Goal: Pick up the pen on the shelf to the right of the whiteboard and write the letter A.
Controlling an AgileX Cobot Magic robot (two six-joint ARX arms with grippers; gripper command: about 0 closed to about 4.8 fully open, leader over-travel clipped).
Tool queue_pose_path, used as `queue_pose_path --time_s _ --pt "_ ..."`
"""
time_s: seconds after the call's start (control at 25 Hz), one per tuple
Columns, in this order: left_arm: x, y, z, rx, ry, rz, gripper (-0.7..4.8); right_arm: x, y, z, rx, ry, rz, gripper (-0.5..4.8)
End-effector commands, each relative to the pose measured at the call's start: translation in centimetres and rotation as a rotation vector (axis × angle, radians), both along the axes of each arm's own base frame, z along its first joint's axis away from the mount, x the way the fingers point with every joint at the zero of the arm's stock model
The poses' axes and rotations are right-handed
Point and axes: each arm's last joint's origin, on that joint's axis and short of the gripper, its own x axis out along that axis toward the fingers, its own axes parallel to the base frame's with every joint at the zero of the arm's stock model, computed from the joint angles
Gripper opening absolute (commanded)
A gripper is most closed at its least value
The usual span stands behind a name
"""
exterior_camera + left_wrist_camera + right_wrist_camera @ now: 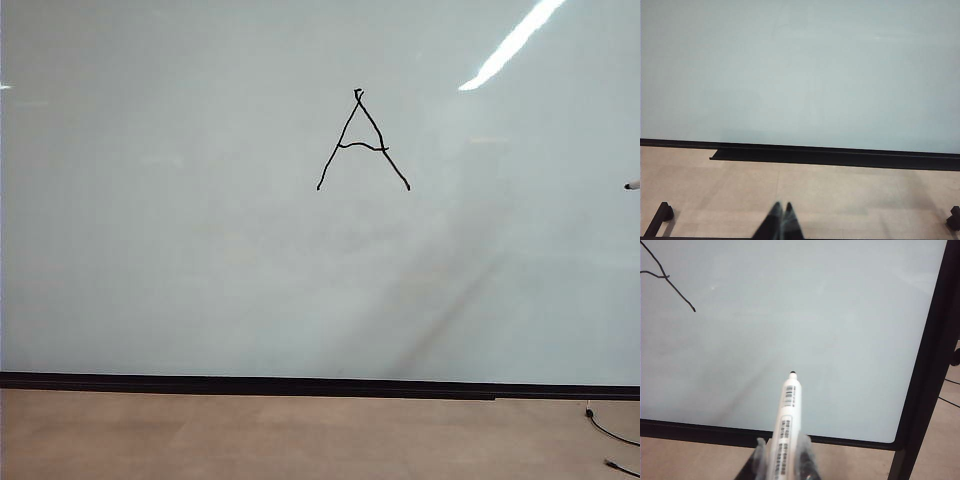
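The whiteboard (200, 250) fills the exterior view, with a thin black letter A (362, 145) drawn right of its centre. Only the pen tip (632, 185) shows there, at the far right edge, away from the letter. In the right wrist view my right gripper (782, 440) is shut on the white pen (787, 415). The pen's black tip points at the whiteboard (815, 315), and one leg of the letter A (670, 285) shows off to the side. My left gripper (782, 205) is shut and empty, low above the floor, facing the whiteboard (800, 70). The shelf is out of view.
A black strip (300, 385) runs along the board's lower edge above the tan floor (250, 440). The board's black upright frame (930, 365) stands by the pen side. Black cables (610, 430) lie on the floor at the right. A black stand foot (660, 215) sits near the left gripper.
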Motion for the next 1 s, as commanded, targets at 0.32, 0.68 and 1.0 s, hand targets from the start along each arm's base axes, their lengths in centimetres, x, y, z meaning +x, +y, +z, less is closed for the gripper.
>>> queue_pose_path --time_s 0.32,0.68,1.0 --pt "0.0 0.0 0.1 0.004 -0.008 -0.005 -0.05 0.2 -1.8 0.4 0.012 -0.028 -0.085 -0.06" --pt "0.0 0.0 0.1 0.004 -0.008 -0.005 -0.04 0.2 -1.8 0.4 0.011 -0.028 -0.084 -0.05" --pt "0.0 0.0 0.1 0.004 -0.008 -0.005 -0.05 0.2 -1.8 0.4 0.011 -0.027 -0.084 -0.05"
